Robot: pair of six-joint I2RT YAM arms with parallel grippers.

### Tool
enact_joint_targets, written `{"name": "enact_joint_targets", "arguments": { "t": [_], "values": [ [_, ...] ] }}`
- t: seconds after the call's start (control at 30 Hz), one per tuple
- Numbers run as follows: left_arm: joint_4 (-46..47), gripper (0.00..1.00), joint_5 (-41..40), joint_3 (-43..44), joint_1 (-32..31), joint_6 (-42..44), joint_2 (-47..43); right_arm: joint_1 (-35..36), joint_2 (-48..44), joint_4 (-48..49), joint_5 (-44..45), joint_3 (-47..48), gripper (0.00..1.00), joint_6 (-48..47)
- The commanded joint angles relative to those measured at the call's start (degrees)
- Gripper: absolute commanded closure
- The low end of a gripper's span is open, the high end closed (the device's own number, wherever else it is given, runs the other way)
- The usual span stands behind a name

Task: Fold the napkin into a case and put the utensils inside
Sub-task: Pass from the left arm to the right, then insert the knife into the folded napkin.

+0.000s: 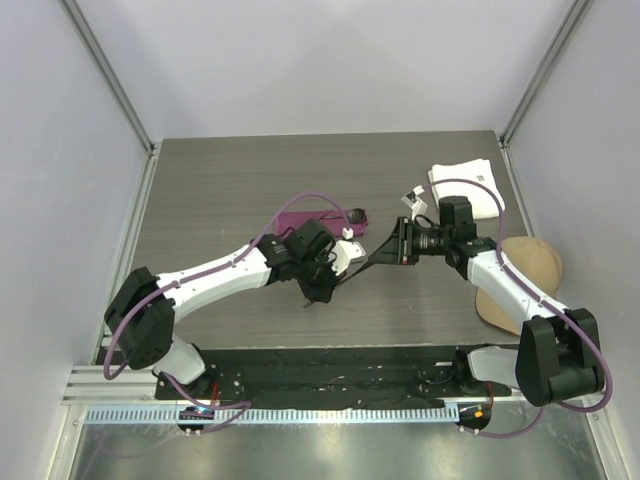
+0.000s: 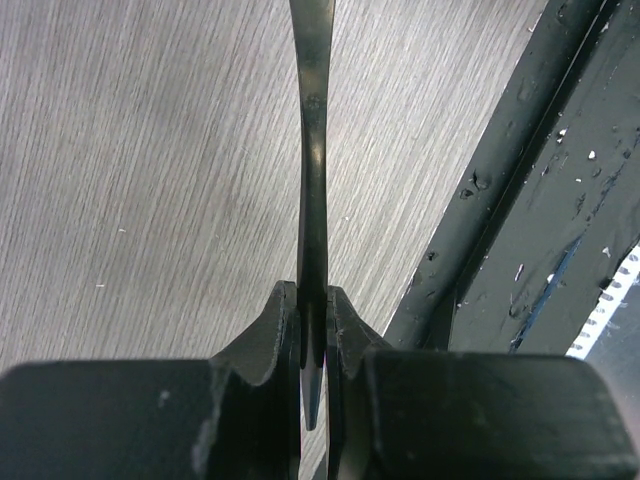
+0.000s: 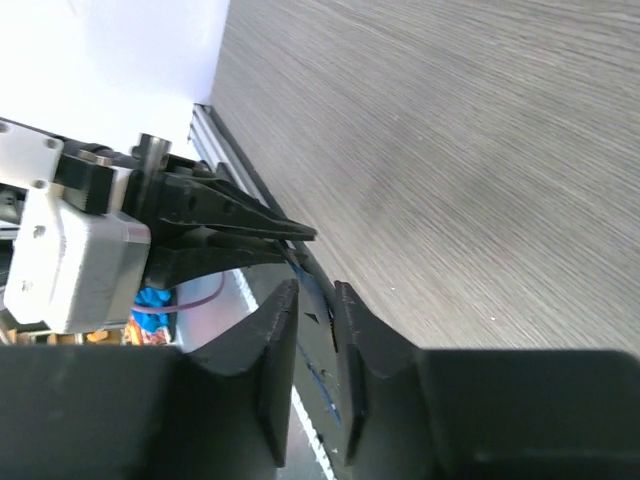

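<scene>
The magenta-purple napkin (image 1: 296, 218) lies folded and narrow at mid-table, partly hidden behind my left arm. A small round black spoon head (image 1: 355, 213) shows on its right end. My left gripper (image 1: 318, 292) (image 2: 315, 295) points toward the near edge and is shut on one thin dark metal utensil (image 2: 315, 150), whose handle runs straight out from the jaws above the wood. My right gripper (image 1: 370, 258) (image 3: 315, 290) faces it from the right, close by. Its jaws stand a narrow gap apart, with the utensil's handle between them.
A white cloth (image 1: 465, 188) lies at the back right, and a tan rounded object (image 1: 522, 285) sits by the right wall. The black base strip (image 2: 520, 230) runs along the table's near edge. In the right wrist view my left gripper's body (image 3: 90, 260) fills the left side.
</scene>
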Motion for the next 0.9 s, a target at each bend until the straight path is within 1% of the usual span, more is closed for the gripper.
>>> {"name": "enact_joint_targets", "arguments": {
  "t": [0.0,0.03,0.1,0.17,0.23,0.27,0.3,0.33,0.37,0.4,0.43,0.47,0.5,0.53,0.57,0.6,0.63,0.67,0.7,0.73,0.8,0.87],
  "values": [
    [1.2,1.00,1.7,0.0,0.0,1.4,-2.4,-0.1,0.3,6.6,-5.0,-0.9,0.76,3.3],
    [0.9,1.00,1.9,0.3,0.0,1.6,-2.5,-0.1,0.2,7.2,-5.2,-1.3,0.77,3.8],
    [0.5,1.00,1.6,0.8,0.0,2.1,-2.2,-0.1,0.1,7.5,-5.5,-1.9,0.83,3.9],
    [0.5,1.00,1.1,1.2,-0.1,2.3,-2.3,-0.1,0.0,8.3,-6.3,-2.4,0.98,5.5],
    [0.6,0.99,-0.4,1.3,0.0,2.0,-2.4,-0.1,-0.2,12.1,-5.9,-3.9,0.99,7.0],
    [0.6,0.97,-1.6,2.1,0.5,1.1,-2.4,-0.1,-0.2,11.7,-5.2,-3.7,0.99,6.9],
    [0.9,0.86,-1.7,2.3,1.9,-1.2,-2.5,-0.1,-0.5,11.3,-4.2,-3.5,0.99,7.3],
    [1.5,0.62,1.0,2.0,3.6,-2.7,-3.0,-0.1,-0.9,11.3,0.3,-3.6,0.99,8.0],
    [5.2,0.49,2.2,0.5,5.4,-4.8,-3.8,0.0,-1.4,12.1,1.8,-4.1,0.99,9.1],
    [7.4,0.41,2.6,-0.8,9.2,-9.0,-6.0,-0.2,-2.1,18.8,2.8,-6.6,0.99,15.0],
    [9.8,0.34,2.7,-1.8,10.7,-11.3,-6.9,-0.1,-2.3,22.9,3.9,-8.1,0.99,17.8],
    [12.6,0.34,1.8,-2.8,12.6,-13.3,-7.5,-0.1,-2.1,28.6,6.3,-9.1,0.99,20.4],
    [14.0,0.34,1.7,-3.1,15.7,-15.1,-8.2,-0.2,-1.4,30.3,7.0,-10.0,0.99,21.9],
    [15.0,0.36,0.9,-3.2,17.5,-19.8,-8.9,-0.2,-0.5,32.3,8.2,-10.4,0.99,24.6],
    [16.0,0.38,-0.5,-3.3,19.1,-21.9,-9.0,-0.2,0.1,35.3,11.3,-10.7,0.99,25.8],
    [17.7,0.40,-1.3,-3.4,20.7,-24.5,-8.8,-0.4,0.7,36.4,12.4,-10.7,0.99,26.4],
    [18.1,0.49,-2.4,-3.2,24.2,-29.4,-7.6,-0.5,1.8,37.5,13.9,-10.6,0.99,27.6],
    [18.6,0.57,-3.4,-3.1,25.8,-32.3,-6.6,-0.5,2.3,39.7,15.5,-10.4,0.99,28.0],
    [19.7,0.63,-2.0,-2.8,27.7,-34.5,-5.4,-0.7,2.8,40.6,17.9,-10.1,0.99,28.4],
    [19.9,0.74,-1.7,-2.4,30.2,-38.4,-2.0,-1.1,4.7,42.3,18.2,-9.7,0.99,29.5],
    [20.9,0.85,0.0,-0.9,32.2,-40.4,1.5,-1.6,6.7,44.5,19.6,-7.8,0.99,30.1],
    [21.6,0.88,-1.0,0.2,33.2,-42.0,5.4,-1.9,9.5,44.7,21.1,-5.6,0.99,29.2]
  ]
}}
